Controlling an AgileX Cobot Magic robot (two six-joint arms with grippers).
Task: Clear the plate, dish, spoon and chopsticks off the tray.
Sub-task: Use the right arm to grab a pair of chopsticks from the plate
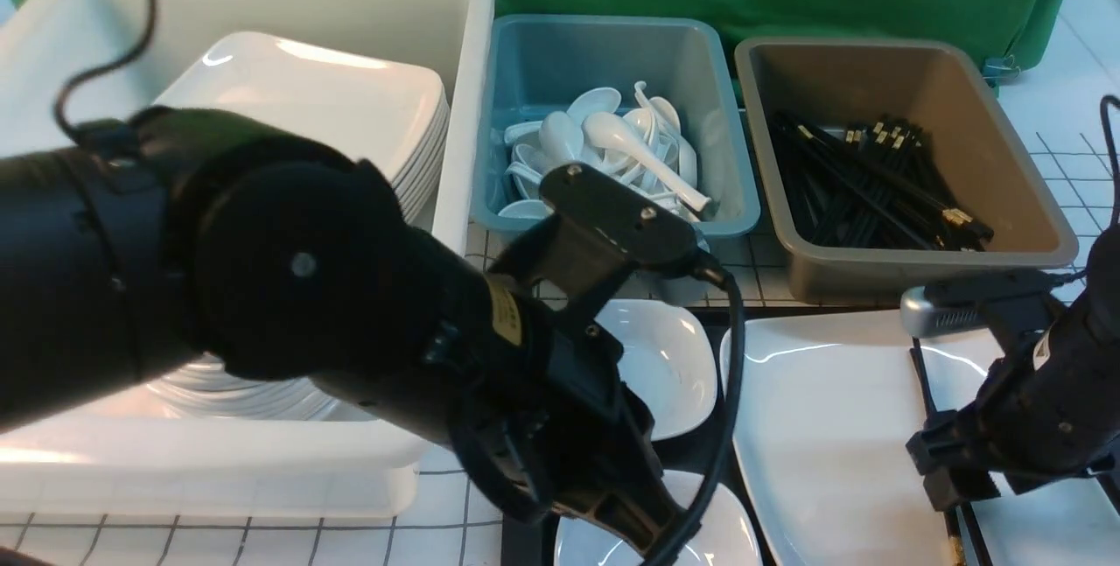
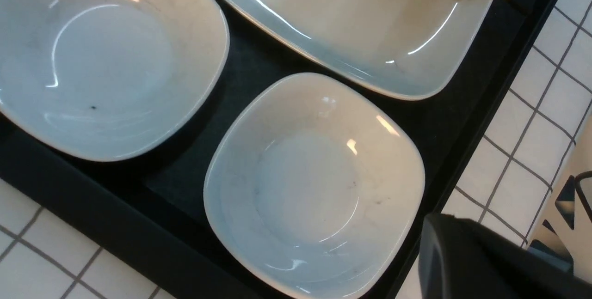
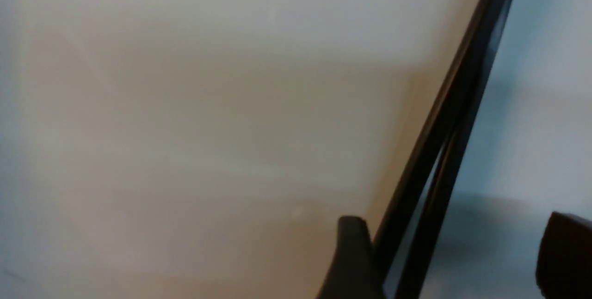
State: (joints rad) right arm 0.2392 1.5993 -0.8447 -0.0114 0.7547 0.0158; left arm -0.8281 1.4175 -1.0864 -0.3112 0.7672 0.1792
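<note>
You are on the chopsticks step. Your right hand [image 3: 455, 222] is low over the plate [image 1: 831, 435], fingers apart and astride the chopsticks [image 3: 439, 142], which lie across that plate on the tray [image 2: 115, 239]. As I judge it, the next move calls for closing on both sticks together, then lifting toward the brown tub [image 1: 901, 269]. Your left hand [image 1: 634, 522] hangs over the near dish [image 2: 314, 188]; its fingers are together. Count: one plate, two dishes with the far dish [image 2: 106, 58], one chopstick pair, and three tubs on the bench [image 2: 532, 142]. No spoon shows on the tray.

Bright glare; blurred right-wrist close-up.
</note>
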